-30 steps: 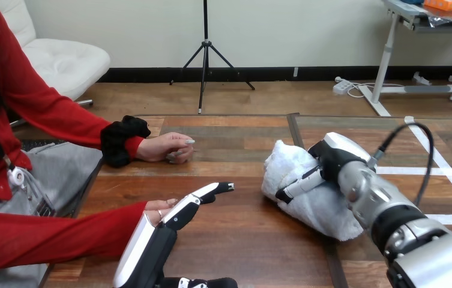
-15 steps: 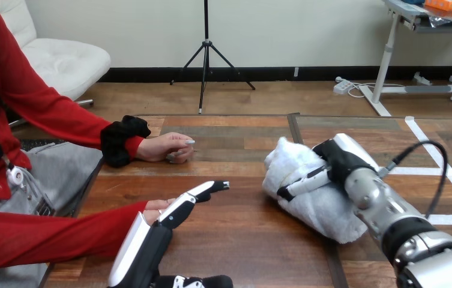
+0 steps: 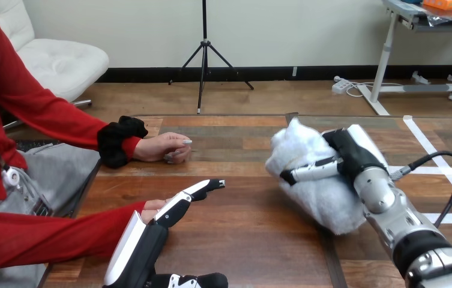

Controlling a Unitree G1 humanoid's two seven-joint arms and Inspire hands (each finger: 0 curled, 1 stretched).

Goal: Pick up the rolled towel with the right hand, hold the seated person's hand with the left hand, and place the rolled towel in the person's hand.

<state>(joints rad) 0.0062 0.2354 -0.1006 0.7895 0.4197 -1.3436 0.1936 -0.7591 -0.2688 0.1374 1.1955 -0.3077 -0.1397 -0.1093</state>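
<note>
White rolled towel (image 3: 322, 201) sits clasped in the right hand (image 3: 349, 153), ready for delivery; the left hand (image 3: 145, 240), fingers straight, lies beside the person's nearer hand (image 3: 151, 207), likely to steady it.

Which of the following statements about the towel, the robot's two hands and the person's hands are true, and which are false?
1. The fingers of the right hand are curled round the towel. True.
2. The left hand is closed into a fist. False: its fingers are straight, and it stands next to the person's nearer hand.
3. The towel lies in the person's hand. False: the robot's right hand holds it, apart from both of the person's hands.
4. The person's farther hand rests on the table. True.
</note>
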